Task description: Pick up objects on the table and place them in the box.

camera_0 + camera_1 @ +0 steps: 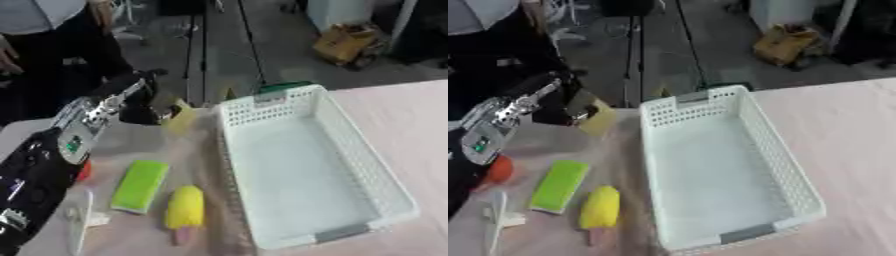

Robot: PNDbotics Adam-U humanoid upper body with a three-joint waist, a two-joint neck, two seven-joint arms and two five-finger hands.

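Up at the far left of the desk (411, 115), the left hand (570, 107) was curled round a pale yellow block (598, 120), pinching it just off the far-left corner of the white perforated basket (350, 145). To the right of that hand, the basket sat lengthwise with nothing visible inside it. Nearer the robot than the hand, a green rectangular block (140, 185) lay flat on the desk, well apart from the fingers. Just beside it, on the basket side, lay a yellow popsicle-shaped toy (185, 206) with a pinkish stick pointing toward the robot. Left of the green block, close under the forearm, a small red-orange object (499, 170) peeked out. A thin white item (496, 220) lay at the near left edge; its shape could not be made out. The right hand showed in neither view.
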